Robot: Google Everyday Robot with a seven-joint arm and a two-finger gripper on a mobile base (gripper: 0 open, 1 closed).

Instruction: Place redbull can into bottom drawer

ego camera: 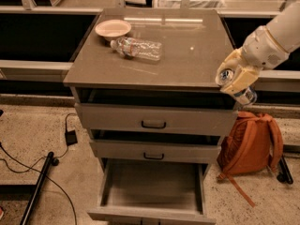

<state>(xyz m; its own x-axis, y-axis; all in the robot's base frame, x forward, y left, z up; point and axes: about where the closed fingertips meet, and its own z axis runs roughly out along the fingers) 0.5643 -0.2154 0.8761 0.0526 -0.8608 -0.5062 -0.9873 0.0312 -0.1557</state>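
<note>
Bottom drawer (150, 191) sat open, low centre. By the cabinet's (187, 60) rt edge, gripper (236, 81) clamped the redbull can (245, 96) (tilted). Best, I'd judge: swing left & down, clear of upper drawers (154, 118).

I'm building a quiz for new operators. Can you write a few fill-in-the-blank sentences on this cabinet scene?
1. The gripper, jaws shut on the redbull can, hangs by the front corner of the cabinet nearest the ____ backpack.
2. The bottom drawer stands pulled ____.
3. The clear bottle beside the bowl lies on its ____.
Missing: orange; open; side.
</note>
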